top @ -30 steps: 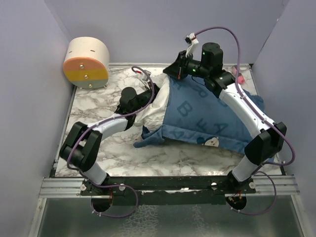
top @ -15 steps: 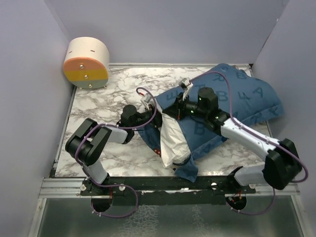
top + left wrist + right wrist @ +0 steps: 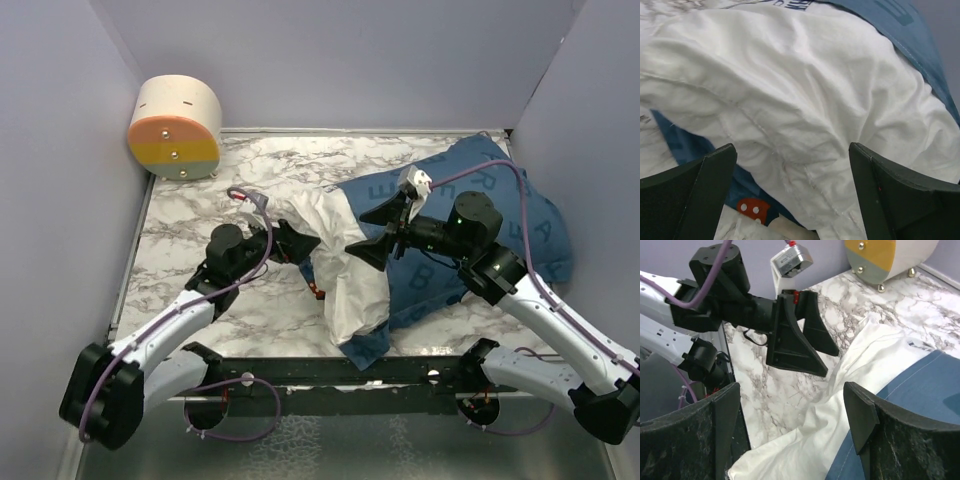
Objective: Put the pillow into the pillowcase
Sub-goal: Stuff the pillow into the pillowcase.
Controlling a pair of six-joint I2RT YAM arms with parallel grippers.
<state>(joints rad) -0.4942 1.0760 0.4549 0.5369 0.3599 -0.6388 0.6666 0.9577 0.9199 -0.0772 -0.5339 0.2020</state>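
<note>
Nearest me, the pillow's point(image 3: 348, 268) bare white end spills toward the table's point(image 3: 185, 228) front edge. The left gripper point(image 3: 296, 243) stands spread wide just beside it, holding nothing. The right gripper point(image 3: 381, 231) hovers above, jaws apart, gripping nothing. Farther right, the pillowcase point(image 3: 540, 222) covers the rest. A round drum point(image 3: 176, 126) sits far left.

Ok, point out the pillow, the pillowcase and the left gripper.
pillow point(image 3: 350, 270), top view, its bare white end.
pillowcase point(image 3: 540, 230), top view, its blue right side.
left gripper point(image 3: 792, 147), left wrist view, midway between its fingertips.
</note>
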